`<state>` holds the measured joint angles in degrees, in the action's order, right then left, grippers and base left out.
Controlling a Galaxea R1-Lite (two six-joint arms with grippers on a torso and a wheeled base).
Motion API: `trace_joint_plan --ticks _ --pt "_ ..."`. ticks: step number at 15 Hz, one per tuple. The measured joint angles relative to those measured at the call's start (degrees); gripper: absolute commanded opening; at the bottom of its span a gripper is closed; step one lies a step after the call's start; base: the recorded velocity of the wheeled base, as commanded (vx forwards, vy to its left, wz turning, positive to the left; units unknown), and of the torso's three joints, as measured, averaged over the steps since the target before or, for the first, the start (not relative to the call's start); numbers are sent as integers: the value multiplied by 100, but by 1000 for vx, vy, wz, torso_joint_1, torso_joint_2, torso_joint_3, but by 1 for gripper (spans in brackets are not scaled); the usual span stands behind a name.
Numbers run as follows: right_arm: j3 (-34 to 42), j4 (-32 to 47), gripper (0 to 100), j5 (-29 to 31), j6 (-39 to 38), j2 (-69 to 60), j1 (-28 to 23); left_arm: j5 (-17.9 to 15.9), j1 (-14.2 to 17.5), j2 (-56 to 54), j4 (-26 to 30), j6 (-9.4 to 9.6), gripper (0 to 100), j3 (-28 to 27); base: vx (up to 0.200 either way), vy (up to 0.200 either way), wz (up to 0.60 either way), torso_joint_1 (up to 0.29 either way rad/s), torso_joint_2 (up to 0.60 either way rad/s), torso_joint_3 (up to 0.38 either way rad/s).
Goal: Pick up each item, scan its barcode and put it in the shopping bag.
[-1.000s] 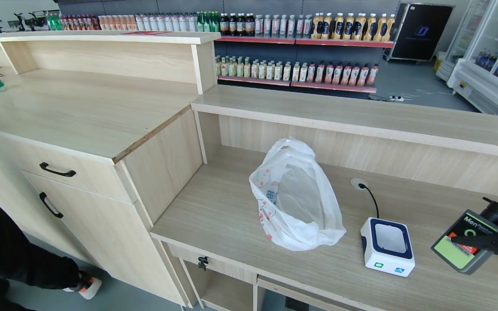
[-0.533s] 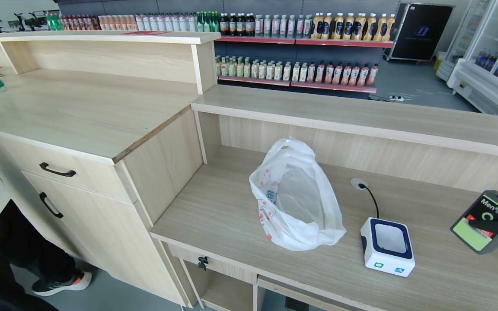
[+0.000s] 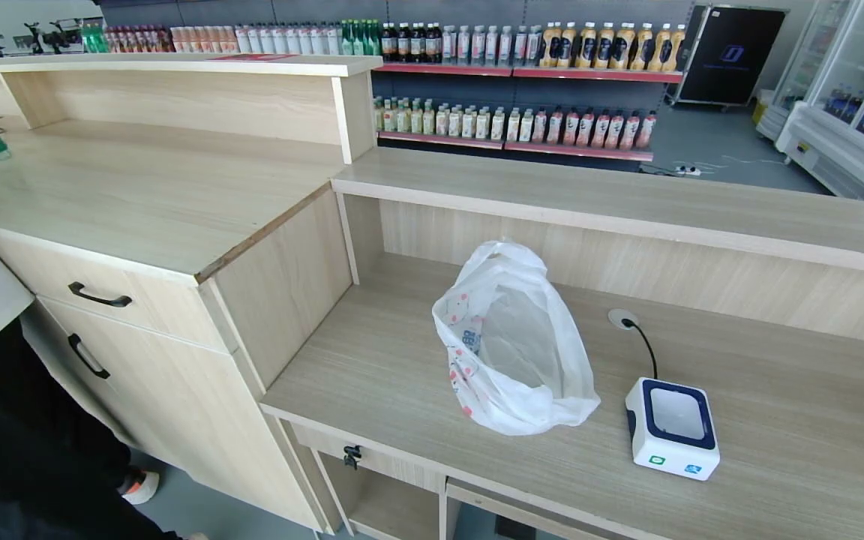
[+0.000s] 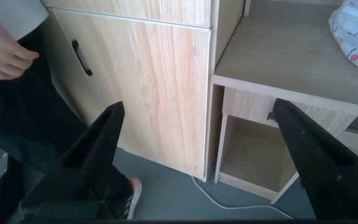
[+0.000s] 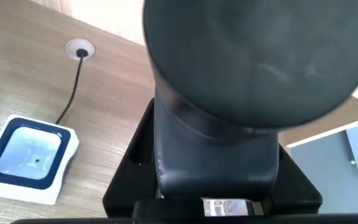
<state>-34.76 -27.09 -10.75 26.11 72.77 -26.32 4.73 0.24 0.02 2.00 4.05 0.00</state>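
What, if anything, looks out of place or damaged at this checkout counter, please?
The taller counter's side edge shows a raw brown strip, unlike the pale edges elsewhere, perhaps missing trim. The shopping bag slumps rather than standing, though its mouth gapes open.

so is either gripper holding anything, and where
Right gripper holds the pump bottle by its body, below the black cap; exact spot hidden. Left gripper is open, empty.

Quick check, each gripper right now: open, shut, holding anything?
Left gripper: open, holding nothing.
Right gripper: shut on the pump bottle.
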Motion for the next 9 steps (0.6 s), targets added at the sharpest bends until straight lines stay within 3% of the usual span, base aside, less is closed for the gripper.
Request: trace_joint_plan --ticks 2,5,8,9 --pt "24 -178 0 38 -59 -140 295 0 0 0 0 0 100 0 0 0 0 0 0 0" --pt "39 -193 0 257 -354 -354 1042 0 0 0 2 -2 100 0 0 0 600 6 1 4" --pt "6 -143 0 1368 -668 -505 2222 0 0 0 2 0 100 0 0 0 600 5 7 4" --pt "-27 -178 0 1735 -797 -485 2555 0 -2 0 0 -2 100 0 0 0 0 0 0 0"
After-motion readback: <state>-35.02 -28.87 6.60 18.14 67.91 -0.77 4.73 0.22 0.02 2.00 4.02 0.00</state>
